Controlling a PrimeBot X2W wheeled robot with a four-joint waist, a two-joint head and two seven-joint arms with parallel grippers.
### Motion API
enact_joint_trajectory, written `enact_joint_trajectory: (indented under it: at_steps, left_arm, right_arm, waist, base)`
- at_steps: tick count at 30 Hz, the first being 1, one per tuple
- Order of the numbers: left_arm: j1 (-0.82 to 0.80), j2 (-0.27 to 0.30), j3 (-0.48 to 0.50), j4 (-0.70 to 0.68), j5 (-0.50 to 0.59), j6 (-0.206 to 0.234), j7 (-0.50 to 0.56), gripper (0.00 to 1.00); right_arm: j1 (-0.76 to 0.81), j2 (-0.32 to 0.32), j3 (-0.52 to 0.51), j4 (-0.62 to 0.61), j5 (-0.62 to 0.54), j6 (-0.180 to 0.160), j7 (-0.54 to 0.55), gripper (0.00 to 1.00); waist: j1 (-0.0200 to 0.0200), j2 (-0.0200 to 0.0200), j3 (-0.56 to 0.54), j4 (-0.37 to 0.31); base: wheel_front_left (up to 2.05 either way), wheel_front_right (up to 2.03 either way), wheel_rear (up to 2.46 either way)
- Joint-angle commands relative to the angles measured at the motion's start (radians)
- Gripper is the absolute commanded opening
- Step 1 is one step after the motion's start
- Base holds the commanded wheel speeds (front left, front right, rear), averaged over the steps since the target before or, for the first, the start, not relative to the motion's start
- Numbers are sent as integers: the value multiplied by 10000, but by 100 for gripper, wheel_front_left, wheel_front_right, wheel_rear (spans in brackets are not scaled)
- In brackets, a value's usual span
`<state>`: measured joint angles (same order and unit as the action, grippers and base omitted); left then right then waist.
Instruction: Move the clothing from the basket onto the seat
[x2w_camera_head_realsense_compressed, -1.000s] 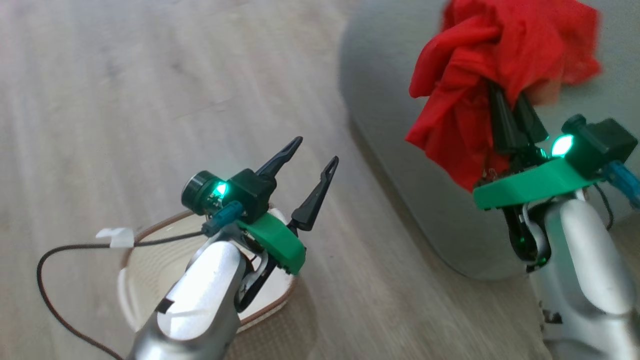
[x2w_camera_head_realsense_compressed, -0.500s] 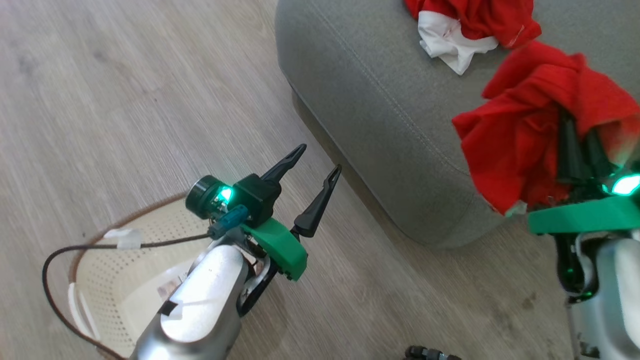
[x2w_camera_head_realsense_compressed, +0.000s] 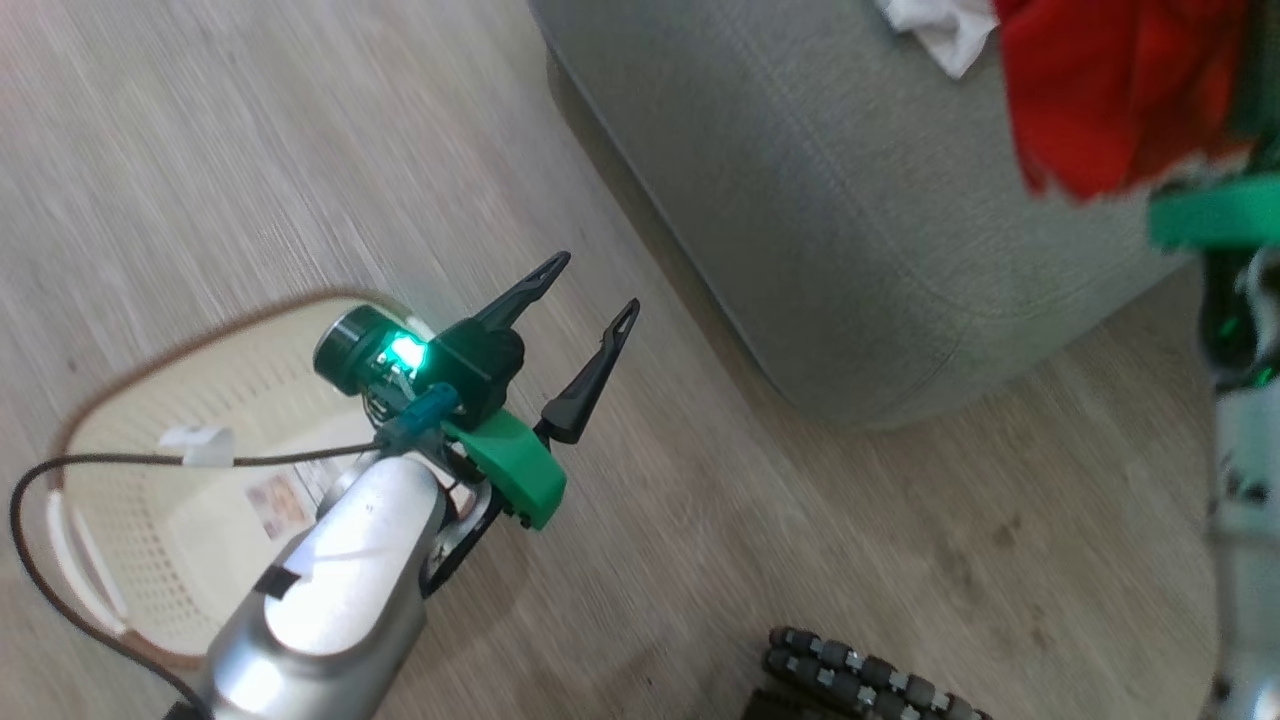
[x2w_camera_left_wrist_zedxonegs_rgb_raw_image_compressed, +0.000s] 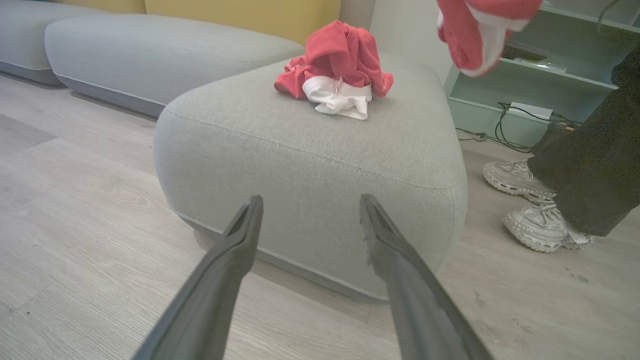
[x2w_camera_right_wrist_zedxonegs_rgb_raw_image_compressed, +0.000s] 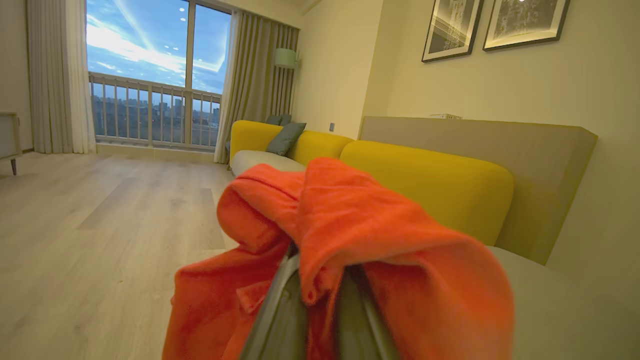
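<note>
head view: left gripper (x2w_camera_head_realsense_compressed: 595, 282) hangs spread and empty near the basket (x2w_camera_head_realsense_compressed: 110, 500); right gripper (x2w_camera_right_wrist_zedxonegs_rgb_raw_image_compressed: 320, 280) is pinching red clothing (x2w_camera_right_wrist_zedxonegs_rgb_raw_image_compressed: 380, 225) above the seat (x2w_camera_head_realsense_compressed: 850, 220), where another garment (x2w_camera_left_wrist_zedxonegs_rgb_raw_image_compressed: 335, 75) lies.

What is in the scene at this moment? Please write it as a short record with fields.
left gripper: open, empty
right gripper: shut on a red garment
seat: grey; a red and white garment lies on top
basket: on the floor; no clothing in the visible part
person: stands beside the seat, pale shoes
</note>
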<state>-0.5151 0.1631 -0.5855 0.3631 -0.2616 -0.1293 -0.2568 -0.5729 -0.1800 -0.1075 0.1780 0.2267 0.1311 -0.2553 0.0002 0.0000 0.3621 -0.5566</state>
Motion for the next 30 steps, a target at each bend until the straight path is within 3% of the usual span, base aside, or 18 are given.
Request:
enact_joint_trajectory:
  at_steps: [1,9,15,22,25,30]
  left_arm:
    - [-449,218,118,-395,123,-12,-49,100]
    - [-1136,844,-422,-524,53,-13,-42,100]
    - [-1482,1027,-810,-658,-28,-13,-38,100]
    - [-1725,1057,-952,-760,-144,-13,-43,100]
    - [-1863,1021,-1345,-772,-253,-13,-45,100]
    - [-1971,1324,-1258,-858,-368,-9,-47,100]
  right_arm:
    - [-583,-283,58,-80,-127,-4,-65,0]
    - [-3442,-885,-1798,1856,-1036,-4,-65,0]
    - [-5434,-2102,-3098,3545,-2110,-4,6,0]
    - [-7149,-3467,-4610,4953,-3190,-4,1033,0]
    - [-7371,-3871,-6393,5819,-3697,-4,2057,0]
    - [-6811,-3375,-7589,6362,-4135,-4,1836,0]
  waist:
    - [-2,0,664,66]
    - [-2,0,2059,791]
    - [-2,0,2744,1579]
    - [-2,0,3438,2518]
    - [-2,0,3774,3179]
    - [-2,0,4007,3634]
  base:
    - [0,0,0]
    - [0,0,0]
    - [0,0,0]
    - [0,0,0]
    - [0,0,0]
    - [0,0,0]
